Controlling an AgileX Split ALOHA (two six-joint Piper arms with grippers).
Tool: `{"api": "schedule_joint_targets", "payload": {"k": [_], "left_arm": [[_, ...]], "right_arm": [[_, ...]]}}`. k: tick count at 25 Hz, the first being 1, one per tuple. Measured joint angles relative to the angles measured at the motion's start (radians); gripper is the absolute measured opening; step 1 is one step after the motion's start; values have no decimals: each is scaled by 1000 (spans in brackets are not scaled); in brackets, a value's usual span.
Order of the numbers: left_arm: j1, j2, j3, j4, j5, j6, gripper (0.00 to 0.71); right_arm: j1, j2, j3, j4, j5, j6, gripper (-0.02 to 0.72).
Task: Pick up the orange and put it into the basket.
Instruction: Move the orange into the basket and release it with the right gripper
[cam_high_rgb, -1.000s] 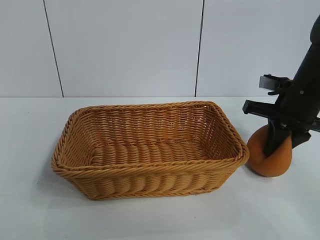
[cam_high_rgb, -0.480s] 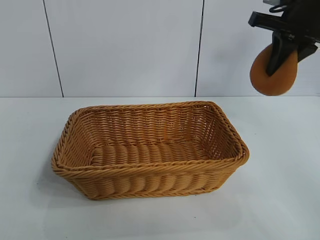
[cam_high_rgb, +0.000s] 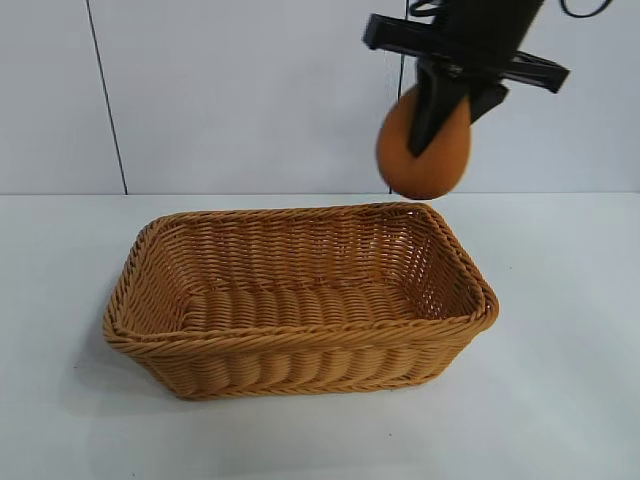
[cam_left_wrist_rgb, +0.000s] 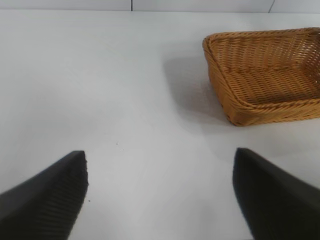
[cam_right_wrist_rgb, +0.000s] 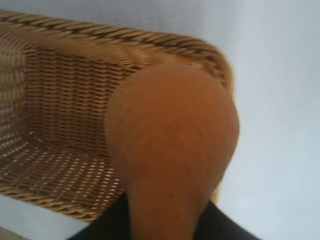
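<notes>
My right gripper (cam_high_rgb: 432, 125) is shut on the orange (cam_high_rgb: 425, 160), a dull orange-brown pear-shaped fruit, and holds it high in the air above the far right corner of the basket (cam_high_rgb: 300, 345). The basket is tan woven wicker with nothing in it. In the right wrist view the orange (cam_right_wrist_rgb: 172, 145) fills the middle, with the basket (cam_right_wrist_rgb: 55, 100) below and beside it. My left gripper (cam_left_wrist_rgb: 160, 160) is open over bare table, and the basket (cam_left_wrist_rgb: 225, 95) lies farther off in its view.
The basket stands on a white table (cam_high_rgb: 560, 400) in front of a white panelled wall (cam_high_rgb: 250, 90). Bare table lies to the left, right and front of the basket.
My right gripper has lifted the orange off the table at the basket's right and carried it up and leftward to above the basket's far right corner. The basket has not moved.
</notes>
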Motion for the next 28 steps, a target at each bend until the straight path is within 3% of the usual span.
{"api": "schedule_joint_targets", "payload": {"k": [10, 12, 16, 18, 21, 28], "left_arm": [[0, 0, 0, 0, 0, 0, 571], [0, 0, 0, 0, 0, 0, 571], [0, 0, 0, 0, 0, 0, 571], [0, 0, 0, 0, 0, 0, 571], [0, 0, 0, 0, 0, 0, 571], [0, 0, 0, 0, 0, 0, 571]], "right_arm": [[1, 216, 0, -11, -36, -1, 57], [1, 220, 0, -11, -31, -4, 146], [1, 197, -1, -12, -22, -4, 519], [1, 182, -16, -18, 6, -4, 618], [1, 174, -86, -71, 92, 5, 660], [1, 127, -225, -233, 111, 70, 673]]}}
